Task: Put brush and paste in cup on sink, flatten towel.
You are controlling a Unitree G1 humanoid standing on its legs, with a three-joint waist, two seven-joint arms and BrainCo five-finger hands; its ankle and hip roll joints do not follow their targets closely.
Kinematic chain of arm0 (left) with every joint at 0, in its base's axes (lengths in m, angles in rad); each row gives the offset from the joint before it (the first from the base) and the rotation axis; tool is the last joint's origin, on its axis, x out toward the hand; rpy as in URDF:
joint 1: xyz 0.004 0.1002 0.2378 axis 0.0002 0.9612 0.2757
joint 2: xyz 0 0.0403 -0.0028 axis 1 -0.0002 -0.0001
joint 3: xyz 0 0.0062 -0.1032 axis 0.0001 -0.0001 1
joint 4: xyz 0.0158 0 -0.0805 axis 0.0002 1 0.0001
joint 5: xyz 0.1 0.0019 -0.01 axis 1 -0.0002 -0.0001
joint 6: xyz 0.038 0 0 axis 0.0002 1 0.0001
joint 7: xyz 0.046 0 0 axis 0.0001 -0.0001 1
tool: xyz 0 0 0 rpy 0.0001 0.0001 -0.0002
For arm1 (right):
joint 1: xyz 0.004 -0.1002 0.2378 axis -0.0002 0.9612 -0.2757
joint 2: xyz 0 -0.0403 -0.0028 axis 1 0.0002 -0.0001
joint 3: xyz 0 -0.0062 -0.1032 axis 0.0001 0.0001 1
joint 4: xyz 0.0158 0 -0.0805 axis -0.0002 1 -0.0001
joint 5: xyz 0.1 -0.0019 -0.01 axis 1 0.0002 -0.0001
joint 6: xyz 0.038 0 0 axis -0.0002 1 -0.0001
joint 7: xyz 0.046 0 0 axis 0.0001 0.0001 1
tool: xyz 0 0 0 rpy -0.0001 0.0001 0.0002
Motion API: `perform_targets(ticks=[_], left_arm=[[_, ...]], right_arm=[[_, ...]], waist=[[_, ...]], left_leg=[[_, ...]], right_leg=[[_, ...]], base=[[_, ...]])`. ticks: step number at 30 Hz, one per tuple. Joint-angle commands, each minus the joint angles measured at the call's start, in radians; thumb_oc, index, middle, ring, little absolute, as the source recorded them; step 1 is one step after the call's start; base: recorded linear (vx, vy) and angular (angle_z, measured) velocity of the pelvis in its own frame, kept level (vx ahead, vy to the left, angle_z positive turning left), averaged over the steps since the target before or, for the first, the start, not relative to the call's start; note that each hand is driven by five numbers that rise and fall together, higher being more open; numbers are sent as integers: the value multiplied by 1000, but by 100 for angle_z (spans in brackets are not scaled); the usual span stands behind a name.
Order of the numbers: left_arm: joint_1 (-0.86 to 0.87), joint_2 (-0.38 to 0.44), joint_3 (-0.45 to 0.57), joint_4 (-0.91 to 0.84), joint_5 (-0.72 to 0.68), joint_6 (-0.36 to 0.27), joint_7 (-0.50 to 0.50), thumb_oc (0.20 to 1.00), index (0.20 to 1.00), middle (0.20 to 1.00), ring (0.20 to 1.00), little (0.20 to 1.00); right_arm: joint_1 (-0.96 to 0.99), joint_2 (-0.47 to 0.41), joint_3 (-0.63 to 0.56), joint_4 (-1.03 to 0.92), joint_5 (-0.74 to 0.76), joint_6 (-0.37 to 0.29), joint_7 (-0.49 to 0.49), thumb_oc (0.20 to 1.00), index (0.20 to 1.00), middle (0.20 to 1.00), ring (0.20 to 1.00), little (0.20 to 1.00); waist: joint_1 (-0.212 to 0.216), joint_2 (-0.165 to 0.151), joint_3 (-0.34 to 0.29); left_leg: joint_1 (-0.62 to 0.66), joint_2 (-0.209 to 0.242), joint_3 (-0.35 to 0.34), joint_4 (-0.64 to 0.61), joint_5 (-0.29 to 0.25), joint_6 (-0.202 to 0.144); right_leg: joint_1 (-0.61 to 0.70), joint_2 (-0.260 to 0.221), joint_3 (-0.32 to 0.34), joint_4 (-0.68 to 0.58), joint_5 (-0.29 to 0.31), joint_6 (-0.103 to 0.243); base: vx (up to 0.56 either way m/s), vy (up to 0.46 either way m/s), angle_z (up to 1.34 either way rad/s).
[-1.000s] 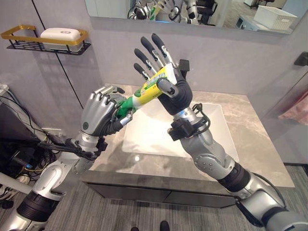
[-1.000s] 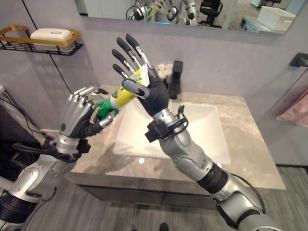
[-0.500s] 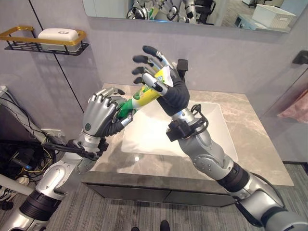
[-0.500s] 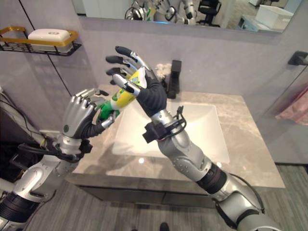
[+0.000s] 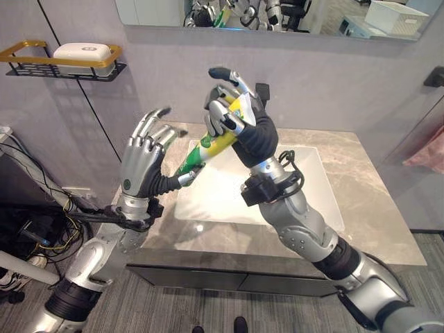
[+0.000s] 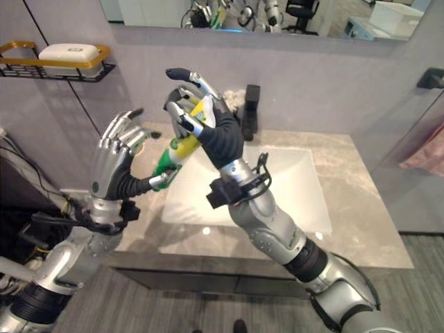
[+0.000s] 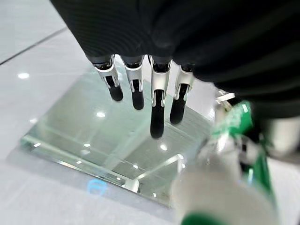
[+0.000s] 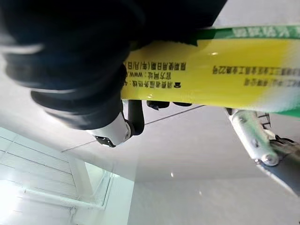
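The right robot hand (image 5: 239,121) grips a yellow and green toothpaste tube (image 5: 208,146), raised above the white sink (image 5: 229,198). The left robot hand (image 5: 142,156) is beside the tube's lower end, fingers spread open. Grey stone tabletop (image 5: 368,208) surrounds the sink.

Even, bright indoor light falls from above; the grey stone tabletop (image 5: 361,201) carries small round glints near its front edge, and the white sink (image 5: 208,201) shines softly with pale shadow inside; wall lines and the soap shelf (image 5: 62,59) bow outward toward the frame edges, a wide-lens bend. In the left wrist view the toothpaste tube (image 7: 225,187) sits too close and blurs to a smear, while ceiling spots reflect as bright dots; in the right wrist view the left hand (image 8: 262,145) is soft, and the ceiling glares white.
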Motion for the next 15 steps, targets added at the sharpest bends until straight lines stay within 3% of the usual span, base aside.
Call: perform_targets(ticks=[1, 4, 5, 8, 9, 10, 15], left_arm=[[-47, 15, -19, -30, -169, -42, 13, 1000, 1000, 1000, 1000, 1000], [-55, -2, -33, -32, -220, -55, 8, 1000, 1000, 1000, 1000, 1000], [-73, -40, -45, 13, -293, -54, 8, 1000, 1000, 1000, 1000, 1000], [-88, -28, -48, -3, -324, -51, -8, 1000, 1000, 1000, 1000, 1000], [-88, -28, -48, -4, -324, -51, -8, 1000, 1000, 1000, 1000, 1000], [-103, -21, -39, -145, -312, -44, -25, 1000, 1000, 1000, 1000, 1000], [-119, 6, 24, -120, -293, -50, 44, 1000, 1000, 1000, 1000, 1000]], right_arm=[[-39, 93, -100, -30, -81, -108, -65, 200, 200, 200, 200, 200], [-52, 117, -109, -5, -92, -115, -90, 200, 200, 200, 200, 200], [-88, 154, -94, 37, -88, -122, -109, 200, 200, 200, 200, 200], [-121, 165, -134, 42, -98, -129, -128, 200, 200, 200, 200, 200], [-121, 165, -135, 41, -99, -129, -129, 200, 200, 200, 200, 200], [-121, 153, -153, 19, -117, -131, -129, 200, 200, 200, 200, 200], [-143, 161, -187, 37, -160, -147, -169, 200, 200, 200, 200, 200]], waist=[[6, -52, -58], [9, -52, -54], [14, -54, -50], [20, -53, -49], [20, -54, -48], [26, -52, -45], [38, -52, -45]], left_leg=[[1, 69, -51, 6, -22, -64], [-2, 67, -55, 6, -21, -63], [-5, 67, -58, 6, -19, -62], [-8, 64, -62, 6, -19, -60], [-8, 64, -62, 6, -19, -60], [-12, 62, -67, 6, -12, -59], [-18, 58, -78, 6, -19, -60]], right_leg=[[7, -150, -3, 12, -10, 129], [8, -152, -5, 12, -9, 129], [8, -153, -8, 13, -9, 127], [8, -154, -11, 13, -9, 127], [8, -154, -11, 13, -9, 127], [5, -155, -13, 14, -4, 127], [8, -159, -25, 13, -13, 129]], base=[[36, 3, 2], [12, 1, 1], [0, 0, 0], [11, -1, 4], [-9, -4, 4], [9, 0, 5], [26, 11, 13]])
